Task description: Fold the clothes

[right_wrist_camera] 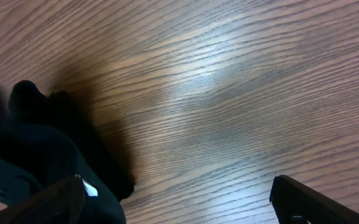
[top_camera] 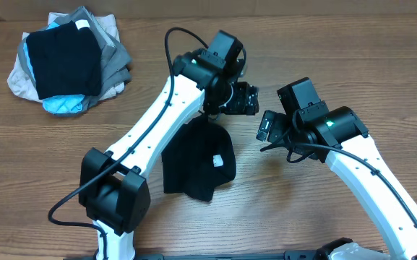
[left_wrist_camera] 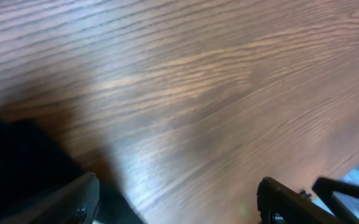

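From above, the wooden bench (top_camera: 63,144) carries one black shirt (top_camera: 197,162), lying crumpled near the middle with a small white mark showing on it. One separate pile of garments (top_camera: 67,61) sits well apart in the far left corner, black on top with grey, beige and light blue beneath. Two white arms reach in: the left arm (top_camera: 157,115) crosses to just above the shirt's top edge, and the right arm (top_camera: 367,166) ends just to the right of the shirt. From the left wrist, the left gripper (left_wrist_camera: 176,199) has its two fingers (left_wrist_camera: 83,199) spread wide with only bare wood between them, gripping nothing. A dark fold of the shirt lies at the lower left, behind one finger. From the right wrist, the right gripper (right_wrist_camera: 176,196) also stands wide open and empty, both fingers (right_wrist_camera: 310,199) showing. The shirt is heaped at the left edge, and a small white tag (right_wrist_camera: 90,188) peeks out beside the left finger.
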You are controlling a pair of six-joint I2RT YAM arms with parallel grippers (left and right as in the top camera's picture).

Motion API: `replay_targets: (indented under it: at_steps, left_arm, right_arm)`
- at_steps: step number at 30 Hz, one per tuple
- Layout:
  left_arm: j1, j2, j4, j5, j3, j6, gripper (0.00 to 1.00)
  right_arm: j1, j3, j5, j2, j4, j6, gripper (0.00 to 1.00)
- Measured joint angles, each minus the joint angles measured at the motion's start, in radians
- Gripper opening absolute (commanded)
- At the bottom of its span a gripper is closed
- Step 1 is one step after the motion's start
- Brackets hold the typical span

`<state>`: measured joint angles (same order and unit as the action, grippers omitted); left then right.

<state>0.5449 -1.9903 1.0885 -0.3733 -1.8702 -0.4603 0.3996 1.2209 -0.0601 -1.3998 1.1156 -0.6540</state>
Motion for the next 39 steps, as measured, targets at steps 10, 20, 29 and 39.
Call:
replay_targets:
  at_steps: [10, 20, 29, 39]
  left_arm:
    - [-0.172, 0.000, 0.446, 0.112, -0.022, -0.007, 0.10]
    - [-0.170, 0.000, 0.265, 0.085, 0.231, 0.073, 0.04]
    - [-0.172, 0.000, -0.103, -0.134, 0.443, 0.155, 0.04]
    - [-0.174, 0.000, -0.427, -0.373, 0.597, 0.206, 0.04]
  right_arm:
    - [0.000, 0.000, -0.011, 0.000, 0.001, 0.000, 1.00]
    - [0.000, 0.000, -0.018, 0.000, 0.002, -0.001, 1.00]
    - [0.000, 0.000, -0.018, -0.001, 0.002, 0.000, 1.00]
    - [0.000, 0.000, -0.018, -0.001, -0.001, 0.000, 1.00]
